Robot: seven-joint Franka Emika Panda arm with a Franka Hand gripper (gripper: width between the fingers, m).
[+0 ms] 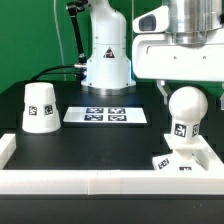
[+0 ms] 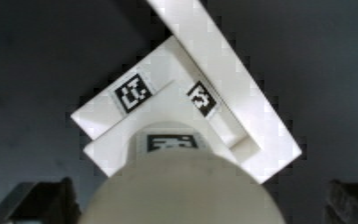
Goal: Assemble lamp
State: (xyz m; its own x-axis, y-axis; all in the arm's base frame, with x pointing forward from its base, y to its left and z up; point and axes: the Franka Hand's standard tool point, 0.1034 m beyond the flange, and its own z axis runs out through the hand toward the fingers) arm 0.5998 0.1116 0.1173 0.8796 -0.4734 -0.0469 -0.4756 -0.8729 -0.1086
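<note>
The white round bulb (image 1: 186, 106) stands upright with its neck on the flat square base (image 1: 190, 160), which lies in the corner of the white rail at the exterior view's right. My gripper (image 1: 186, 92) hangs just above the bulb, jaws open, one finger on each side of its top and not touching it. In the wrist view the bulb (image 2: 185, 175) fills the middle, my gripper (image 2: 194, 208) straddles it, and its left dark finger stands close beside it, the right one farther off. The base (image 2: 149, 118) lies beneath. The cone shade (image 1: 39, 107) stands alone at the exterior view's left.
The marker board (image 1: 105, 115) lies flat in the middle of the black table. A white rail (image 1: 90, 180) runs along the front and down the right side (image 2: 211, 45). The arm's white pedestal (image 1: 107, 55) stands behind with cables.
</note>
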